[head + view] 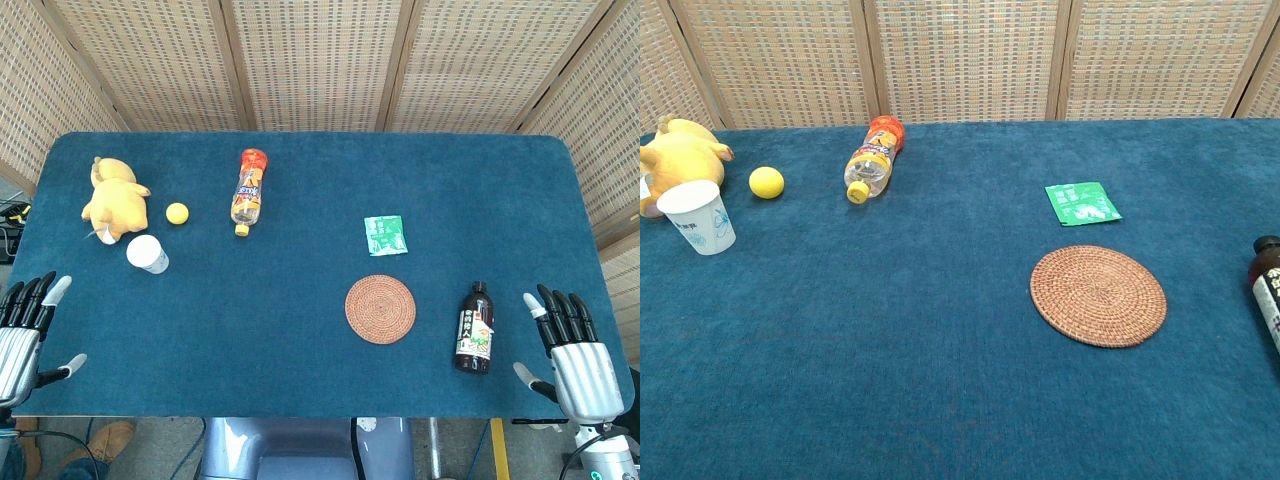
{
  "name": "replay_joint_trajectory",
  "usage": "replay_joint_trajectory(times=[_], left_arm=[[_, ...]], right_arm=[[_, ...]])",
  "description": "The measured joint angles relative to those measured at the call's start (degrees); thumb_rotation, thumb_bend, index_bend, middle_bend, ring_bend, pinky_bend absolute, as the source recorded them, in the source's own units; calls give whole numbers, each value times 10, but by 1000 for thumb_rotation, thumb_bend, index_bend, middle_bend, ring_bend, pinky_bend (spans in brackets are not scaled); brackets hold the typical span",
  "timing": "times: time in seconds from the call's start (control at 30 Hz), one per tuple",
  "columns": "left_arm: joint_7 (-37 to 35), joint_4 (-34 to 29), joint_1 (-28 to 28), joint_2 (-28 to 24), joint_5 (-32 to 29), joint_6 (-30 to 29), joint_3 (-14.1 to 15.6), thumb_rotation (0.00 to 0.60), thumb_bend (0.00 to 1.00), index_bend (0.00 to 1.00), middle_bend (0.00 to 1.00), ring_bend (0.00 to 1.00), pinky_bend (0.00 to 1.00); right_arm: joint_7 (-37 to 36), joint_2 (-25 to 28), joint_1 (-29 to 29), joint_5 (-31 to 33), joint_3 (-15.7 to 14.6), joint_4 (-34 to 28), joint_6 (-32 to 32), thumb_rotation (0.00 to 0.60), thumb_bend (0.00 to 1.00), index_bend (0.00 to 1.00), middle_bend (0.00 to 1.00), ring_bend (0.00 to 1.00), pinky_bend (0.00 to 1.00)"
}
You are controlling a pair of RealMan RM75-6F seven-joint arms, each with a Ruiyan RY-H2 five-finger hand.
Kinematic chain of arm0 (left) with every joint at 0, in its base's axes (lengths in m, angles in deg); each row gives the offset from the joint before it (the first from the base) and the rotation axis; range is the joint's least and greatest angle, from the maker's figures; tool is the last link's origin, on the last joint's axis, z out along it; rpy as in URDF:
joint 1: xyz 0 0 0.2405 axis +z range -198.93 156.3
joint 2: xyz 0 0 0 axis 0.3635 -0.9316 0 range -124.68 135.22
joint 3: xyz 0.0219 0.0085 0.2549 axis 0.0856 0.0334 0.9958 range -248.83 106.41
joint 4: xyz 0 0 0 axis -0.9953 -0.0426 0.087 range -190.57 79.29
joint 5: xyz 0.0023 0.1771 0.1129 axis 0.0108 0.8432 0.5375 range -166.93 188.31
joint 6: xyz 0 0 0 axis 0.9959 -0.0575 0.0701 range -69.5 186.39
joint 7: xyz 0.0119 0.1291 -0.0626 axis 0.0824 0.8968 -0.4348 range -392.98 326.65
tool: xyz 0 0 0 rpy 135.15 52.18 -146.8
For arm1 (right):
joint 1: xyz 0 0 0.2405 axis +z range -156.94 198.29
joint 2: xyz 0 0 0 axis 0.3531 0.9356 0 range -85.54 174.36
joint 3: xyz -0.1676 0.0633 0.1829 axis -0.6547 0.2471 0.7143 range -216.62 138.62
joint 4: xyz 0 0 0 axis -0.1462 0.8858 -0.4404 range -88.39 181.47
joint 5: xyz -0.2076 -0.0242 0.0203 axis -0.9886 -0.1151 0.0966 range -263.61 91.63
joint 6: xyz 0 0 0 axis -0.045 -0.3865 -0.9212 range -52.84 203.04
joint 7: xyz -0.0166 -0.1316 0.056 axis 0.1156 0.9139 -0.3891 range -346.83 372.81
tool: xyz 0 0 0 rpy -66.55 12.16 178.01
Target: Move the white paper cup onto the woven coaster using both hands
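Note:
The white paper cup (148, 254) (698, 216) stands upright on the left side of the blue table, just in front of a yellow plush toy. The round woven coaster (380, 309) (1098, 295) lies flat, right of centre, with nothing on it. My left hand (24, 331) hovers at the near left table edge, fingers spread, holding nothing, nearer to me than the cup. At the near right edge my right hand (570, 350) is likewise spread and empty, to the right of the coaster. Neither hand appears in the chest view.
A yellow plush toy (113, 199) and a small yellow ball (177, 212) sit by the cup. A yellow-capped bottle (248, 190) lies on its side further back. A green packet (385, 235) lies behind the coaster. A dark bottle (475, 329) lies between coaster and right hand.

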Motion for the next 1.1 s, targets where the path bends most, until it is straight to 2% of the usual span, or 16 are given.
replay_joint_trajectory(times=[0.47,0.57,0.73,0.9,0.97,1.1], left_arm=[[6,6,-10,4,-14,22,-5,600,20,0,0,0,0],[9,15,-25,8,-32,46,-14,600,20,0,0,0,0],[2,42,-78,11,-73,135,-40,600,15,0,0,0,0],[-16,113,-167,25,-103,258,-74,600,1,0,0,0,0],[-22,152,-196,38,-108,289,-83,600,1,0,0,0,0],[-46,267,-252,85,-104,337,-92,600,0,0,0,0,0]], right_arm=[[1,-1,2,7,1,2,-6,600,0,0,0,0,0],[3,-2,3,12,3,3,-10,600,0,0,0,0,0],[8,-7,8,31,10,12,-23,600,0,1,0,0,0],[16,-13,13,51,18,20,-33,600,0,5,0,0,0],[20,-16,15,59,21,23,-37,600,0,5,0,0,0],[27,-22,18,79,26,32,-47,600,0,6,0,0,0]])
